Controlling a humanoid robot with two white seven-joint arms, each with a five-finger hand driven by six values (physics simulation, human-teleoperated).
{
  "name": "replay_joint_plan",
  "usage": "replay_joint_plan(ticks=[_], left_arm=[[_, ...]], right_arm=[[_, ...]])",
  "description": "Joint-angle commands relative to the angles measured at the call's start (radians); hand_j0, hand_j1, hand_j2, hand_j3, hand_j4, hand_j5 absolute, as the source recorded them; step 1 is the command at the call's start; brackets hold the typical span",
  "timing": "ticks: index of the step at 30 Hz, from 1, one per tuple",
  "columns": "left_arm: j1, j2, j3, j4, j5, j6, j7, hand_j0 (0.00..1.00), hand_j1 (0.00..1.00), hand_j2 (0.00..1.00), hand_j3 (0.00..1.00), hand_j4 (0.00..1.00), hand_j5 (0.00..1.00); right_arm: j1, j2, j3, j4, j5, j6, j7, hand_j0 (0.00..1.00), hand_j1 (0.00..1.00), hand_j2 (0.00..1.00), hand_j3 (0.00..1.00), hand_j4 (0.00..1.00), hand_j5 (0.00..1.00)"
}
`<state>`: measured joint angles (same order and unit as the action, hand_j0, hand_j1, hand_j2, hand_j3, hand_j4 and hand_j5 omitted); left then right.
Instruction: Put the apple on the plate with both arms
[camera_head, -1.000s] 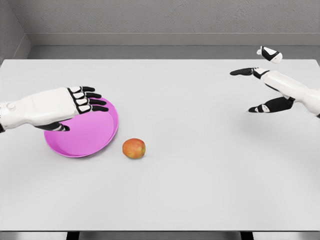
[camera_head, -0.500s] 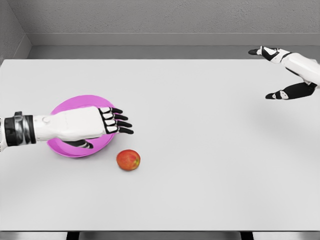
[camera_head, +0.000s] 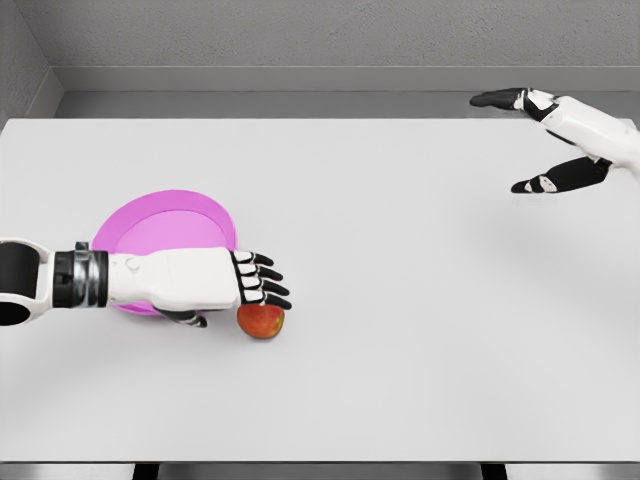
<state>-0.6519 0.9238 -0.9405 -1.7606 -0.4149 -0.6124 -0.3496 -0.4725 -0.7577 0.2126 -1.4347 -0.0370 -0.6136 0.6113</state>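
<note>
Round, glossy red-orange apple (camera_head: 261, 321) — no clear long axis — sits right of the flat magenta plate (camera_head: 160, 224); left hand (camera_head: 210, 284) open above it, right hand (camera_head: 555, 135) spread, far right.

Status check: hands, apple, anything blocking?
Left hand open, over apple, no grasp. Right hand open, far right. Apple on table beside plate. Nothing blocking.

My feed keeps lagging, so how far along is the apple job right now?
Nothing is done yet: the round red-yellow apple sits on the white table, just beside the flat pink plate. In hand: the left robot hand reaches over it, fingers extended, not grasping. The right robot hand hangs open far off. Left: grasp, lift, place.
</note>
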Motion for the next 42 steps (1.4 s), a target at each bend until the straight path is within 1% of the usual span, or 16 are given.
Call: replay_joint_plan(ticks=[1,8,9,11,12,13,14,22,23,26,28,30,32,42], left_arm=[[0.001,-0.002,0.0,0.001,0.005,0.002,-0.008,1.0,1.0,1.0,1.0,1.0,1.0],[-0.002,-0.003,0.0,0.003,0.005,0.002,-0.009,1.0,1.0,1.0,1.0,1.0,1.0],[-0.002,-0.003,0.0,0.004,0.004,0.002,-0.009,1.0,1.0,1.0,1.0,1.0,1.0],[-0.002,-0.014,0.0,0.007,0.002,0.002,-0.011,1.0,1.0,1.0,1.0,1.0,1.0],[0.002,-0.037,-0.003,0.015,-0.039,0.002,-0.023,1.0,1.0,1.0,1.0,1.0,1.0],[-0.002,-0.097,-0.012,0.07,-0.082,0.002,-0.026,1.0,1.0,1.0,1.0,1.0,1.0],[-0.011,-0.134,-0.018,0.107,-0.088,0.002,-0.029,1.0,1.0,1.0,1.0,1.0,1.0],[-0.012,-0.135,-0.02,0.099,-0.087,0.002,-0.029,1.0,1.0,1.0,1.0,1.0,1.0],[-0.012,-0.135,-0.02,0.098,-0.087,0.002,-0.029,1.0,1.0,1.0,1.0,1.0,1.0],[-0.008,-0.131,-0.02,0.081,-0.087,0.002,-0.037,1.0,1.0,1.0,1.0,1.0,1.0],[-0.009,-0.128,-0.02,0.082,-0.093,0.002,-0.048,0.98,0.98,0.98,0.98,0.98,0.98],[-0.006,-0.128,-0.02,0.081,-0.093,0.002,-0.052,0.9,0.9,0.9,0.9,0.9,0.9],[-0.008,-0.128,-0.02,0.081,-0.093,0.002,-0.057,0.86,0.86,0.86,0.86,0.86,0.86],[-0.006,-0.126,-0.02,0.081,-0.094,0.002,-0.058,0.86,0.86,0.86,0.86,0.86,0.86]], right_arm=[[0.0,-0.002,-0.001,-0.001,-0.008,0.003,0.0,1.0,1.0,1.0,1.0,1.0,1.0],[0.006,-0.005,-0.002,0.002,-0.008,0.003,0.0,1.0,1.0,1.0,1.0,1.0,1.0],[0.005,-0.02,-0.002,0.002,-0.008,0.003,0.0,1.0,1.0,1.0,1.0,1.0,1.0],[0.009,-0.025,-0.002,0.003,-0.008,0.003,0.0,1.0,1.0,1.0,1.0,1.0,1.0],[0.008,-0.023,-0.002,0.003,-0.008,0.003,0.0,1.0,1.0,1.0,1.0,1.0,1.0],[0.006,-0.022,-0.002,0.003,-0.008,0.003,0.0,1.0,1.0,1.0,1.0,1.0,1.0],[0.005,-0.023,-0.002,0.003,-0.008,0.003,0.0,1.0,1.0,1.0,1.0,1.0,1.0],[0.008,-0.034,-0.004,0.003,-0.008,0.003,0.0,1.0,1.0,1.0,1.0,1.0,1.0],[0.011,-0.043,-0.004,0.002,-0.008,0.003,0.0,1.0,1.0,1.0,1.0,1.0,1.0],[0.008,-0.046,-0.006,0.0,-0.008,0.003,0.0,1.0,1.0,1.0,1.0,1.0,1.0],[0.011,-0.046,-0.004,-0.001,-0.006,0.003,0.0,1.0,1.0,1.0,1.0,1.0,1.0],[0.014,-0.046,-0.004,-0.001,-0.006,0.003,0.0,1.0,1.0,1.0,1.0,1.0,1.0],[0.011,-0.048,-0.004,-0.004,-0.006,0.003,0.0,1.0,1.0,1.0,1.0,1.0,1.0],[0.012,-0.049,-0.004,-0.016,-0.006,0.003,0.0,1.0,1.0,1.0,1.0,1.0,1.0]])
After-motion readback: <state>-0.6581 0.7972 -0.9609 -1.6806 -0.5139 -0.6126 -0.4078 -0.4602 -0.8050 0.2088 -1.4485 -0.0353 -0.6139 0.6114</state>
